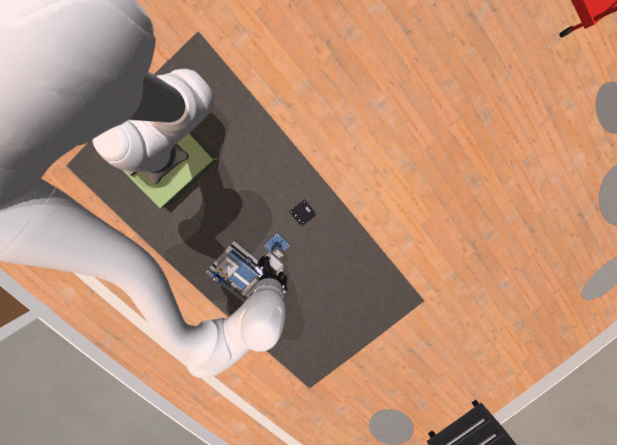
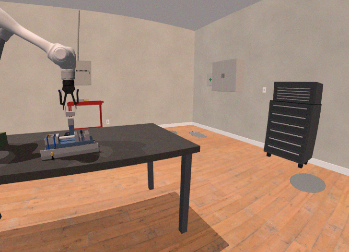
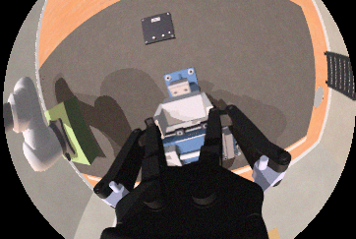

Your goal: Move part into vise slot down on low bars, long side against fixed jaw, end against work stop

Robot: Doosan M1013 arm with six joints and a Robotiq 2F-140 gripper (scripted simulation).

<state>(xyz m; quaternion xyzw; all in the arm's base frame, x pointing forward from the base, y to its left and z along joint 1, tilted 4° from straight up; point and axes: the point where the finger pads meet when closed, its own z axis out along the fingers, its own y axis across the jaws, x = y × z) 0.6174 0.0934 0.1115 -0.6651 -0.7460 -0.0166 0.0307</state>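
Observation:
My gripper [image 2: 69, 106] points straight down and is shut on the part [image 2: 70, 112], a light grey block, and holds it in the air low above the table. In the wrist view the part [image 3: 185, 112] sits between the fingers. The blue V-block [image 2: 71, 127] stands right below it, with a gap between them. The vise [image 2: 69, 143] lies beside the V-block, with its jaws open and blue bars inside; it also shows in the overhead view [image 1: 236, 270]. The black infeed plate [image 1: 303, 213] lies bare farther along the table, and it shows in the wrist view [image 3: 157, 29] too. I cannot tell which way the slot faces.
The green robot base [image 1: 171, 174] stands at one end of the dark table [image 2: 112, 148]. A red cart [image 2: 84, 102] stands behind by the wall. A black tool chest [image 2: 293, 122] stands at the right wall, far from the table.

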